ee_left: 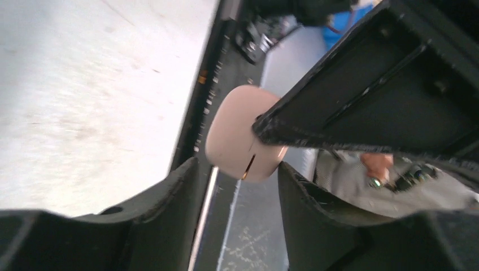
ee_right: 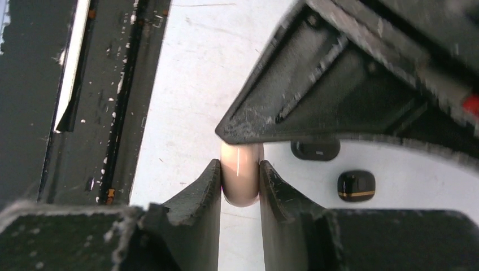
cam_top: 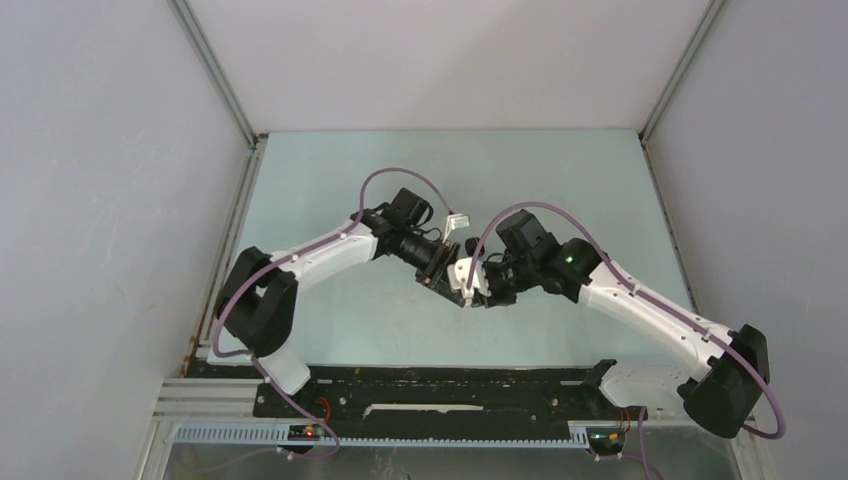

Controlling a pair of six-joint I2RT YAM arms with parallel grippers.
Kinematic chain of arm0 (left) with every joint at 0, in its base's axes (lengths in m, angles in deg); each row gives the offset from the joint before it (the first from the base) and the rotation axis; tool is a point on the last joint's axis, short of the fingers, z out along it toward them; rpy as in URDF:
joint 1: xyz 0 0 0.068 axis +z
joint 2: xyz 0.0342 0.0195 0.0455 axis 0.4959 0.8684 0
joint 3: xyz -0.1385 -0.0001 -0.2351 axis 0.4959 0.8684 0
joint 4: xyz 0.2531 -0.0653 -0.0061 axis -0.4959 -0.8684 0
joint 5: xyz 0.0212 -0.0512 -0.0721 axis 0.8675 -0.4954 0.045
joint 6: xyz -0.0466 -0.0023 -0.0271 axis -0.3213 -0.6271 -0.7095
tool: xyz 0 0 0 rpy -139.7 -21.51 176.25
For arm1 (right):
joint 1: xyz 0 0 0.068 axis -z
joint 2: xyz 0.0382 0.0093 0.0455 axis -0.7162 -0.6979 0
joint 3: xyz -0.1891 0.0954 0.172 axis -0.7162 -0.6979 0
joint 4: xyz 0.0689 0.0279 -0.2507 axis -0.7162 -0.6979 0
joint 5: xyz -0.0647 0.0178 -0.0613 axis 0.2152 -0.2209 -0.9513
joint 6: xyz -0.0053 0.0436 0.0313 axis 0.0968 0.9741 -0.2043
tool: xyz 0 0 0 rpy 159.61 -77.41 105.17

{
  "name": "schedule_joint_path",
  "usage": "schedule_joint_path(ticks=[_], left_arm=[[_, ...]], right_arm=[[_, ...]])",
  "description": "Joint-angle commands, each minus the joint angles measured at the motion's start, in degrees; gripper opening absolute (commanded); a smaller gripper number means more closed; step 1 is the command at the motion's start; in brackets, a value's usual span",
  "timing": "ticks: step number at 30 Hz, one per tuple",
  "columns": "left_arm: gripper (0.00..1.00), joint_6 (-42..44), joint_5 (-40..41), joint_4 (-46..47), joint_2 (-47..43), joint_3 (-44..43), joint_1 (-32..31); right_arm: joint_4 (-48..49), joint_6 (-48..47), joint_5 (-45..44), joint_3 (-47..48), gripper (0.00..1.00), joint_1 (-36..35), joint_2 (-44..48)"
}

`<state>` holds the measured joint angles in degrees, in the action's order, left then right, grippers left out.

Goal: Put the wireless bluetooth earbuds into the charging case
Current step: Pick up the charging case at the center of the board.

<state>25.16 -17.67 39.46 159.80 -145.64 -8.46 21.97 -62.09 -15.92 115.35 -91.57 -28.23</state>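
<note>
Right gripper (ee_right: 239,169) fingers fill the foreground of the right wrist view and are closed on the pale pink charging case (ee_right: 242,189), one pad flat against each broad face. The case is seen edge-on, with its thin dimension across the jaws and its seam running along the line of the fingers. From the left wrist view the same case shows a broad face and a gold glint at the seam. It lies beyond the tips of the left gripper (ee_left: 237,165), whose fingers are not closed on it. The overhead view shows both arms meeting above mid-table, neither clearly nearer, with the case off the table (ee_right: 186,84) between them. Whichever way the lid is to swing, the seam sits parallel to the right jaws. Two black cases (ee_right: 356,185) rest beyond, one bearing a gold stripe. The wireless bluetooth earbuds cannot be made out in any view. No brand, label or writing is legible.
</note>
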Motion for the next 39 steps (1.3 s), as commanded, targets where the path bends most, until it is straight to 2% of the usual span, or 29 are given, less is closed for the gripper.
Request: schedule_joint_path(ticks=[1, 6, 9, 12, 16, 19, 23, 29, 33, 39], left_arm=[[0.62, -7.3, 15.8, 14.7, -10.2, 3.8, 3.6], [0.72, -9.5, 35.4, 40.3, -31.1, 20.1, 3.1], [0.74, -9.3, 41.4, 55.0, -37.8, 30.8, 0.6], [0.74, -5.3, 44.2, 61.5, -39.9, 36.2, -4.0], [0.74, 0.7, 45.5, 64.8, -40.3, 38.4, -10.0], [0.73, 1.8, 44.1, 66.8, -38.9, 39.0, -11.5], [0.69, 0.8, 38.5, 70.1, -37.2, 39.0, -12.1], [0.62, -0.1, 35.0, 70.4, -33.5, 36.7, -12.3], [0.61, -1.6, 30.0, 71.0, -30.2, 34.1, -12.3], [0.57, -3.8, 27.3, 74.4, -27.1, 32.5, -12.7]], right_arm=[[0.9, 7.6, 5.7, 0.8, 0.11, 4.6, 1.6], [-0.8, 16.4, 20.6, 0.8, 0.10, 16.1, 0.4], [0.8, 21.5, 27.3, 0.7, 0.09, 20.5, 0.0], [5.7, 27.5, 33.0, 0.8, 0.09, 23.0, 0.2], [10.5, 35.0, 39.0, 0.8, 0.09, 25.6, -0.4], [11.7, 37.8, 41.9, 0.8, 0.09, 26.4, -0.9], [11.3, 37.6, 42.8, 0.8, 0.09, 26.4, -0.7], [10.7, 36.9, 43.7, 0.8, 0.10, 26.3, 0.0], [9.6, 35.6, 42.9, 0.8, 0.11, 25.7, 0.1], [9.1, 34.8, 41.9, 0.8, 0.11, 25.3, 0.4]])
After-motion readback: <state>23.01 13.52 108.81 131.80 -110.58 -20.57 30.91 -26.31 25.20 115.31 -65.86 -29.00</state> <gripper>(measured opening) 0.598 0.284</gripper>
